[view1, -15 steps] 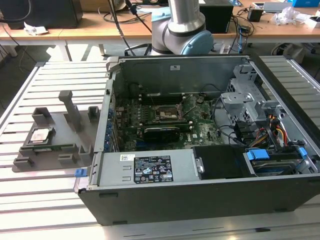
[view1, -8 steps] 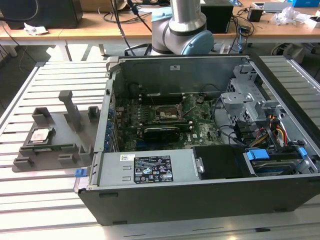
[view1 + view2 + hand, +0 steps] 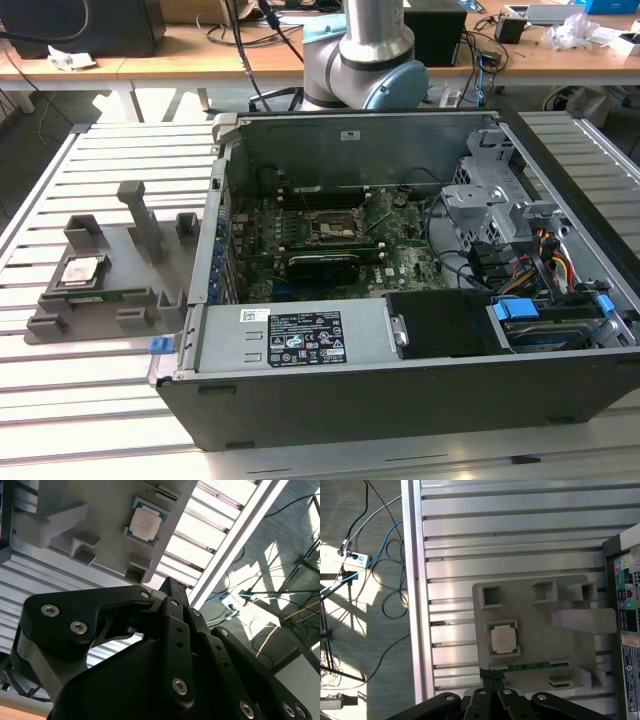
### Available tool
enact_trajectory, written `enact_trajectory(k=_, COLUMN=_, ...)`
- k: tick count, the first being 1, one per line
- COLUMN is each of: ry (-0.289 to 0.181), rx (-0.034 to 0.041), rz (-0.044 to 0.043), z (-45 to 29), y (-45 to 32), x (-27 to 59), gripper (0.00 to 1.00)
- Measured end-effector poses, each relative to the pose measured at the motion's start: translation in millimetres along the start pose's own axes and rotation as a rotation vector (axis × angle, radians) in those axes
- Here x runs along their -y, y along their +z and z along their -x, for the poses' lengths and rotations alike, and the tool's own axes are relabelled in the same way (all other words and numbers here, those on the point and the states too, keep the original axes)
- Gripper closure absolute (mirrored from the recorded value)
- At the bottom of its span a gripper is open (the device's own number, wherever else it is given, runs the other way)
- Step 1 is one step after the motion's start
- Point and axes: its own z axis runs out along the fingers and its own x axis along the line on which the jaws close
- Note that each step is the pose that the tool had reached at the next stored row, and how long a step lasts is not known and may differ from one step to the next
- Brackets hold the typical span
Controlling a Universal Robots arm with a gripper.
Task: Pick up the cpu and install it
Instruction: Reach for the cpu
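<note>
Lying in a grey plastic fixture (image 3: pixel 545 625), the silvery square cpu (image 3: pixel 503 640) sits clear of the black end effector (image 3: pixel 492 674), closed and empty; the exterior view adds an open computer case (image 3: pixel 330 405).

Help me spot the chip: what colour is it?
The chip is silvery-grey on top with a thin green rim, clearest in the second wrist view.

Cpu (image 3: pixel 82 270): small square chip with a silvery top plate and a thin green rim. It lies flat, plate upward, seated in a square recess of the grey holder (image 3: pixel 125 262) on the bench (image 3: pixel 100 400).
</note>
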Motion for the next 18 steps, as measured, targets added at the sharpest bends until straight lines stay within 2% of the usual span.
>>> enact_trajectory(k=3, ry=0.000, rx=0.0001, rz=0.0001, z=5.8, y=0.3, x=-0.4, gripper=0.89)
enact_trajectory(k=7, ry=0.000, rx=0.0001, rz=0.0001, z=20.0, y=0.6, x=-1.5, gripper=0.89)
enact_trajectory(k=11, ry=0.000, rx=0.0000, rz=0.0000, z=24.2, y=0.7, x=-1.8, gripper=0.89)
enact_trajectory(k=13, ry=0.000, rx=-0.0006, rz=0.0001, z=35.5, y=1.2, x=-2.7, gripper=0.89)
enact_trajectory(k=18, ry=0.000, rx=-0.0006, rz=-0.0001, z=38.0, y=1.2, x=-2.9, gripper=0.89)
